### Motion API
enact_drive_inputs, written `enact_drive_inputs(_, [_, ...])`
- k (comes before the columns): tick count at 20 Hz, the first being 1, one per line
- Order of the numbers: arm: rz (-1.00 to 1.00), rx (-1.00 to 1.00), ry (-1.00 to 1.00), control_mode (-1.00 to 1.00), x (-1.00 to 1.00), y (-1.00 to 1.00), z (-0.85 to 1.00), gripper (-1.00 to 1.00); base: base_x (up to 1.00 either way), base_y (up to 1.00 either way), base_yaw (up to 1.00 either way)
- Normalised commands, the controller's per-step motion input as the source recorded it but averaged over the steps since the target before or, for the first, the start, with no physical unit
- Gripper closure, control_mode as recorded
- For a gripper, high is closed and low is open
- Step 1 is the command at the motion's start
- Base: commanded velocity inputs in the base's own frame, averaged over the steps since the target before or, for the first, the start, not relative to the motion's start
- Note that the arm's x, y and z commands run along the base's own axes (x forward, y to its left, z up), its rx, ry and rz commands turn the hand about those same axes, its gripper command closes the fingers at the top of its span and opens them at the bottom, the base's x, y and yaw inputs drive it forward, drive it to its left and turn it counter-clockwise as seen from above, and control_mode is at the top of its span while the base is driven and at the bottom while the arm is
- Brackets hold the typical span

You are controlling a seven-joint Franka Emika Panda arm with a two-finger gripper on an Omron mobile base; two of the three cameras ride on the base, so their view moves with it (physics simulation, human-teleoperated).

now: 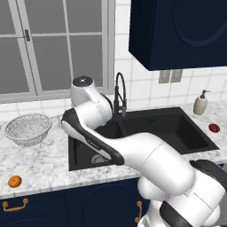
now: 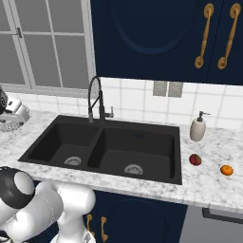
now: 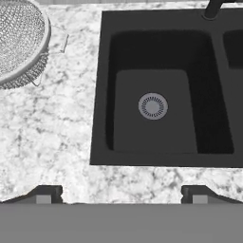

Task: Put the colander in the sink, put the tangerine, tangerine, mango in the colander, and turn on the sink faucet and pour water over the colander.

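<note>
Left of the sink [image 1: 195,133] on the marble counter [image 1: 35,159] sits the colander [image 1: 27,128], empty and upright. Our gripper [image 3: 121,199] hangs spread wide, holding nothing, above the counter edge. We should swing left, straddle the rim squarely, then close.

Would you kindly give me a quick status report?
Gripper open, empty, above counter by sink. Colander on counter left of sink, not yet moved. Nothing blocking it.
</note>
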Motion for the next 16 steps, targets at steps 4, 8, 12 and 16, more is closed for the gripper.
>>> enact_drive_inputs(4, [-0.10,0.02,0.00,-1.00,0.46,0.60,-0.15,-1.00,0.00,0.00,0.00])
enact_drive_inputs(8, [-0.11,0.02,0.00,-1.00,0.42,0.47,-0.20,-1.00,0.00,0.00,0.00])
enact_drive_inputs(12, [-0.12,0.01,0.01,-1.00,0.34,0.48,-0.26,-1.00,0.00,0.00,0.00])
enact_drive_inputs(16, [-0.12,0.00,0.05,-1.00,0.40,0.61,-0.27,-1.00,0.00,0.00,0.00])
